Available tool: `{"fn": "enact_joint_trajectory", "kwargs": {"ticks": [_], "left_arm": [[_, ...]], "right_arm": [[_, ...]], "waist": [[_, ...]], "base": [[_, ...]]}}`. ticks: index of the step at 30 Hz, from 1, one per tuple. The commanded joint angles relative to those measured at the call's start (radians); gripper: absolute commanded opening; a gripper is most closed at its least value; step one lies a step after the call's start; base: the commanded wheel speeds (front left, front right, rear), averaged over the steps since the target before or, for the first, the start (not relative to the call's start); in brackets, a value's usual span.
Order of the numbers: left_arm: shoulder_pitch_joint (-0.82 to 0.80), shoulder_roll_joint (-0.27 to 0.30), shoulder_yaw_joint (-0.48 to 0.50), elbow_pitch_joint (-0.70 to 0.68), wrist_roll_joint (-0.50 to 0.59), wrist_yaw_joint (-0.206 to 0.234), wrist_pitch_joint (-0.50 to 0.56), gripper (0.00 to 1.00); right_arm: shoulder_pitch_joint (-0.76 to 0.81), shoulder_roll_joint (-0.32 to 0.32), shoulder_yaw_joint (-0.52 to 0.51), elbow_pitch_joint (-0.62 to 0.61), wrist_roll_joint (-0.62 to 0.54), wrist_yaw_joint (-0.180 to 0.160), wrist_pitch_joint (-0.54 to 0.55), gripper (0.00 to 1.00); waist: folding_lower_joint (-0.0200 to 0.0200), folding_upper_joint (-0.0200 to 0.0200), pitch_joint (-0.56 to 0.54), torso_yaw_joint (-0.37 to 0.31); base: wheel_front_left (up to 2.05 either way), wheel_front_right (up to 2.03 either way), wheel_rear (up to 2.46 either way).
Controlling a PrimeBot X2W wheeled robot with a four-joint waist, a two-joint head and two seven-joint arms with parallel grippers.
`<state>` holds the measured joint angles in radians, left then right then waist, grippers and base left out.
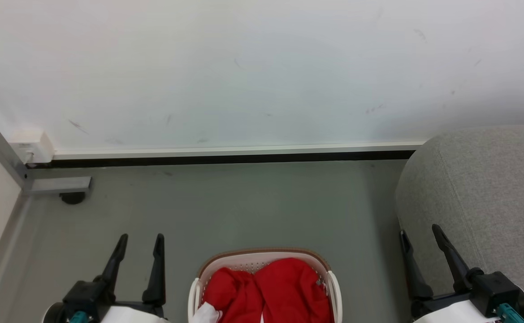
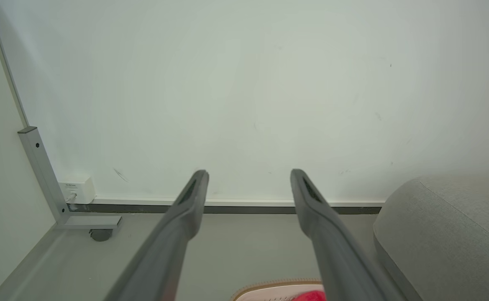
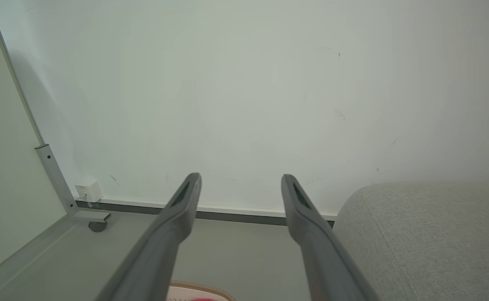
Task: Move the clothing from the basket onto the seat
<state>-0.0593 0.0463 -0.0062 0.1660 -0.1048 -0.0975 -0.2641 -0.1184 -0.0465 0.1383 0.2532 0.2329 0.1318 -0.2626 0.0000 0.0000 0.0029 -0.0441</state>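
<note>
Looking at this one, nothing has been picked up yet. The bright red soft garment (image 1: 279, 287) is bunched up inside the oval white perforated plastic basket with the brown woven-look rim (image 1: 262, 252). The basket sits on the grey floor (image 1: 244, 202) right at the bottom of the head view, partly cut off. The big light grey upholstered seat (image 1: 481, 188) is just to the robot's right of it, with nothing on the part we can see.

Both arms hang above the floor either side of the basket. The left gripper (image 1: 141, 236) has its two dark fingers spread apart and empty. Same for the right gripper (image 1: 419, 229), which sits right in front of the seat's rounded corner.

My guesses at what could go wrong:
- The garment is a crumpled heap, so a pinch might catch just one fold. The rest would then trail, snag on the rim or the holes, and drag the light basket along.
- There's a white bit of fabric (image 1: 208, 314) at the basket's lower left. Can't tell if it's the trim or something else, so grabbing there is a gamble.
- The right arm is so close to the seat that a careless swing could bump the cushion.
- With the basket half out of frame, aiming the reach looks iffy.
</note>
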Motion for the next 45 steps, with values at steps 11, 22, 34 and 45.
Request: {"fn": "enact_joint_trajectory", "kwargs": {"ticks": [11,22,34,45], "left_arm": [[0.005,0.007,0.000,0.007,0.014,-0.002,-0.001,1.00],[0.005,0.007,0.002,0.010,0.007,-0.003,-0.001,1.00],[-0.029,0.007,0.012,0.023,0.001,-0.008,-0.001,1.00],[-0.126,0.016,-0.010,0.153,0.037,-0.022,-0.001,1.00]], "right_arm": [[-0.008,-0.007,0.002,0.000,0.012,-0.002,-0.003,1.00],[-0.010,-0.007,0.000,-0.001,0.016,-0.002,-0.003,1.00],[-0.038,-0.006,0.009,-0.016,0.077,-0.002,-0.003,1.00],[-0.095,-0.006,0.017,-0.060,0.083,-0.002,-0.002,1.00]], "waist": [[0.0000,0.0000,0.005,0.003],[0.0000,0.0000,0.011,0.000],[0.0000,0.0000,0.069,-0.058],[0.0000,0.0000,0.206,-0.136]], "base": [[0.00,0.00,0.00],[0.00,0.00,0.00],[0.00,0.00,0.00],[0.00,0.00,0.00]]}}
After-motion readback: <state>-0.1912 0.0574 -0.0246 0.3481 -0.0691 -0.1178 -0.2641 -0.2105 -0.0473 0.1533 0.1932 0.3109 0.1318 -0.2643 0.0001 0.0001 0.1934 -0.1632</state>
